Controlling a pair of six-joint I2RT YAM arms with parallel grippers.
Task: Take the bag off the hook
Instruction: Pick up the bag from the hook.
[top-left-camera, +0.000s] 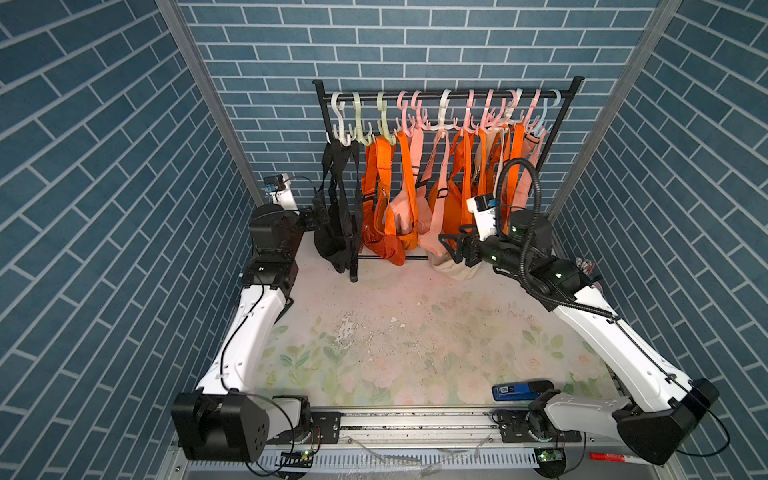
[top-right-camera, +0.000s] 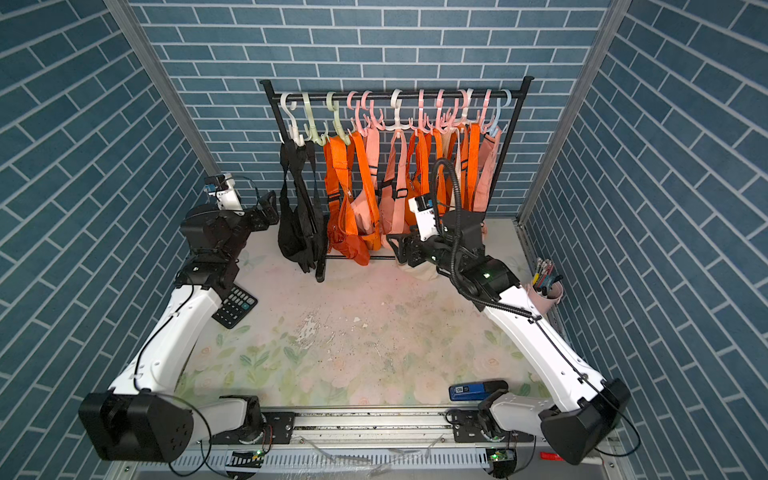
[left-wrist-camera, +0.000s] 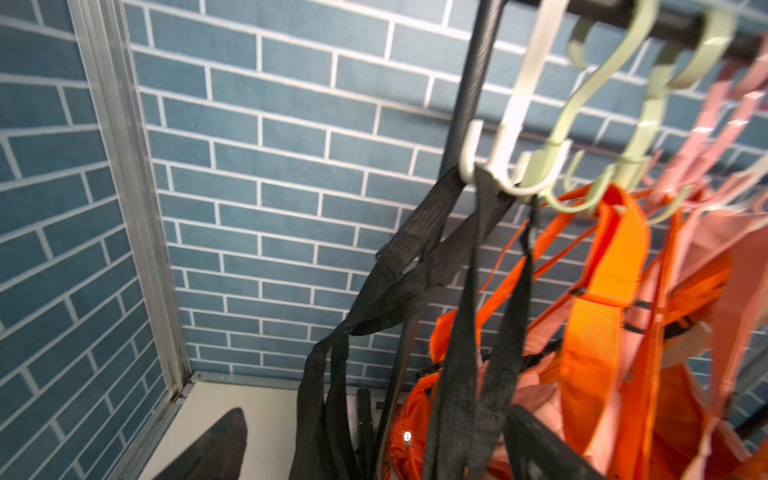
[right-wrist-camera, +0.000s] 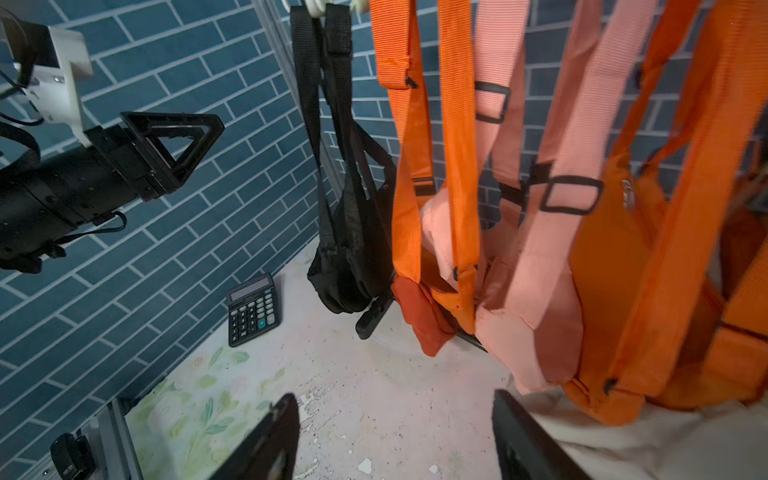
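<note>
A black bag (top-left-camera: 332, 237) (top-right-camera: 297, 237) hangs by its straps (left-wrist-camera: 415, 282) from a white hook (top-left-camera: 338, 120) (left-wrist-camera: 511, 137) at the left end of the black rack (top-left-camera: 449, 95). My left gripper (top-left-camera: 316, 216) (top-right-camera: 268, 208) is open beside the bag's left side. In the left wrist view the black straps hang between its spread fingers (left-wrist-camera: 216, 449), and I cannot tell whether they touch. My right gripper (top-left-camera: 451, 245) (right-wrist-camera: 395, 444) is open in front of the pink and orange bags (right-wrist-camera: 540, 291), with only the table between its fingers.
Several orange and pink bags (top-left-camera: 399, 199) crowd the rack's other hooks. A beige bag (top-left-camera: 453, 266) hangs from the rack behind the right wrist. A calculator (top-right-camera: 235, 307) lies by the left arm, a pen cup (top-right-camera: 546, 286) by the right wall, and a blue device (top-left-camera: 519, 390) near the front edge.
</note>
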